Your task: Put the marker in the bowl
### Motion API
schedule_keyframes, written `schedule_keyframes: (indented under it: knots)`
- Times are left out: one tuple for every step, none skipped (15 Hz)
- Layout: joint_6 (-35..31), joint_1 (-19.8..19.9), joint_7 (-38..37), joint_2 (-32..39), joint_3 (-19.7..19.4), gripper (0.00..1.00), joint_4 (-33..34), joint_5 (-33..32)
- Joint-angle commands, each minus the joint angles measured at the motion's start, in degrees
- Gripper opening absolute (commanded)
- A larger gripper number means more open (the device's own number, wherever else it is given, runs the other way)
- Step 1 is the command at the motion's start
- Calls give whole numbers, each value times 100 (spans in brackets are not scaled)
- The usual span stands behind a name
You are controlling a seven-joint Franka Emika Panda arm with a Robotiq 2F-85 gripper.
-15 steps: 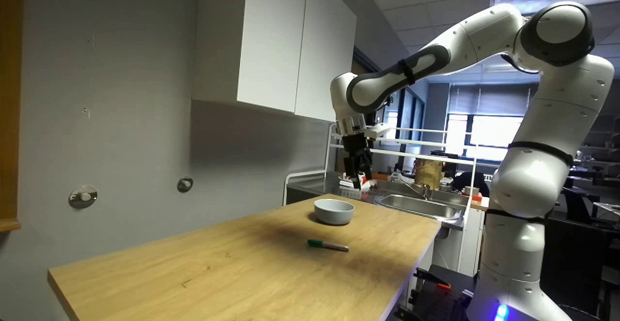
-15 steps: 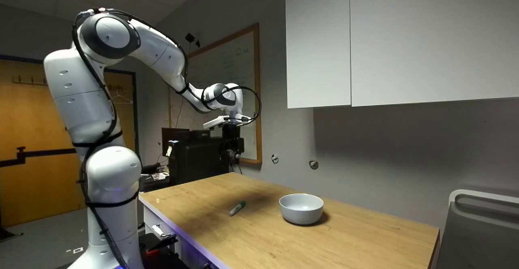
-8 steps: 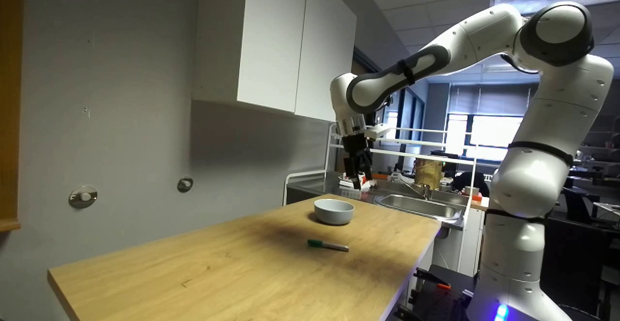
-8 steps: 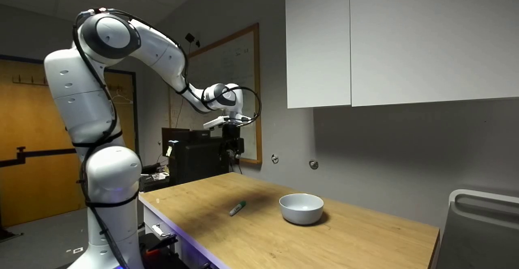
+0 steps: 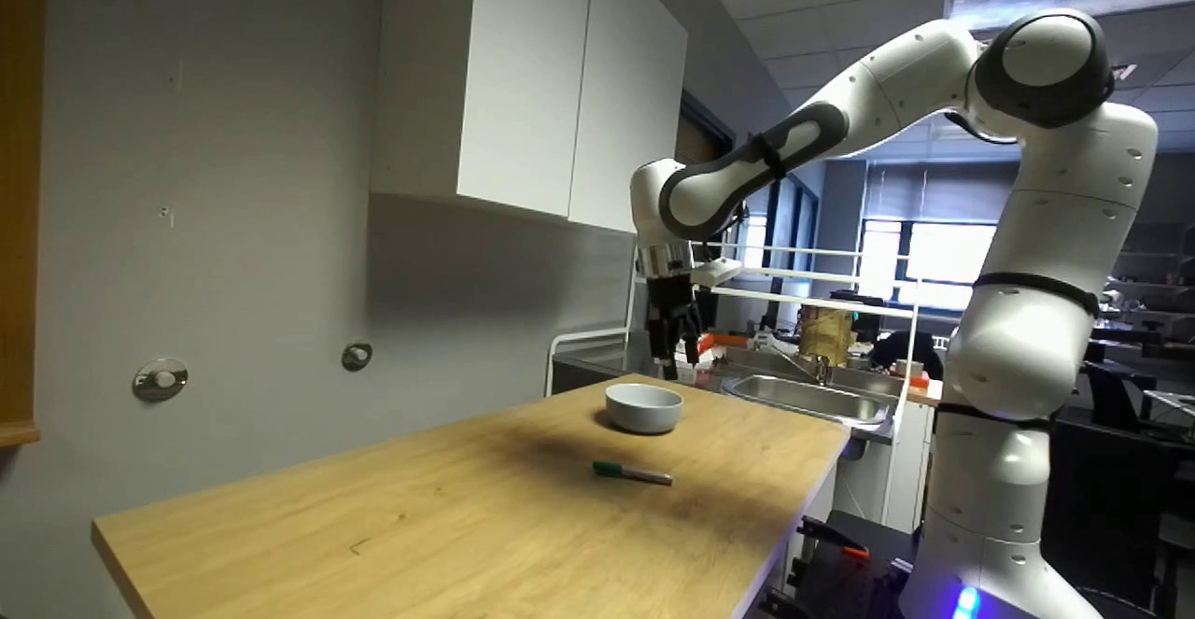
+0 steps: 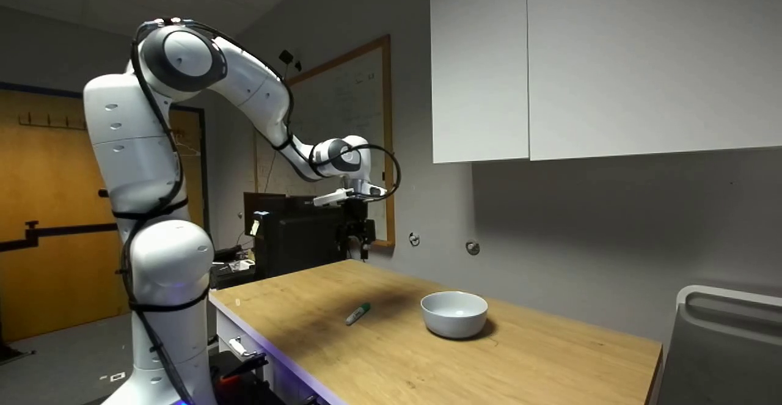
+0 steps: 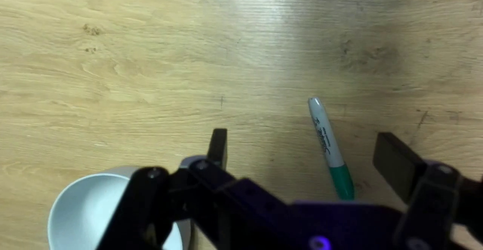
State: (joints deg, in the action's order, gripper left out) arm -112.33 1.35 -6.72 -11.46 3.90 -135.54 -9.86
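The marker has a light grey body and a green cap. It lies flat on the wooden table in both exterior views (image 5: 632,473) (image 6: 357,314). The light grey round bowl stands upright near it in both exterior views (image 5: 644,410) (image 6: 454,317). My gripper (image 5: 681,365) is in the air well above the table; it also shows in an exterior view (image 6: 357,249). In the wrist view the gripper (image 7: 303,144) is open and empty. The marker (image 7: 327,140) appears between the fingers, far below and nearer the right finger. The bowl (image 7: 77,220) is at lower left, partly hidden by the left finger.
The wooden table (image 5: 420,516) runs along a grey wall. A white wall cabinet (image 5: 532,87) hangs above its back. A metal sink (image 5: 808,395) and a white rack frame (image 5: 588,334) stand beyond its far end. A grey panel (image 6: 721,344) stands beside the table.
The arm is still between the two earlier moments. Since then the arm has reached farther out over the table and the gripper has come down a little. The marker and bowl have not moved.
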Motion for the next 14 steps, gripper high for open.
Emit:
schedule_keyframes:
  knots:
    - [-483, -119, 548, 518, -179, 100, 99, 395]
    - [-607, -129, 743, 674, -207, 100, 122, 520]
    - [-713, -136, 943, 807, -220, 100, 141, 644]
    - [-761, -138, 1158, 975, -229, 100, 193, 761]
    - [-790, -134, 1318, 1153, -227, 100, 256, 830]
    - [-784, -128, 1473, 1294, -228, 100, 310, 902]
    - [-758, -115, 1610, 1468, -230, 100, 393, 961]
    - [-701, -101, 1722, 1678, -227, 100, 519, 1007]
    - [-639, -98, 1811, 1852, -214, 100, 637, 1030]
    - [-569, -104, 1845, 2068, -193, 100, 798, 1017]
    - [-496, -110, 1857, 2266, -173, 100, 958, 991]
    - [-408, -118, 1864, 2443, -154, 100, 1119, 970]
    - [-310, -131, 1856, 2627, -143, 100, 1281, 935]
    - [-186, -144, 1861, 2798, -130, 100, 1449, 919]
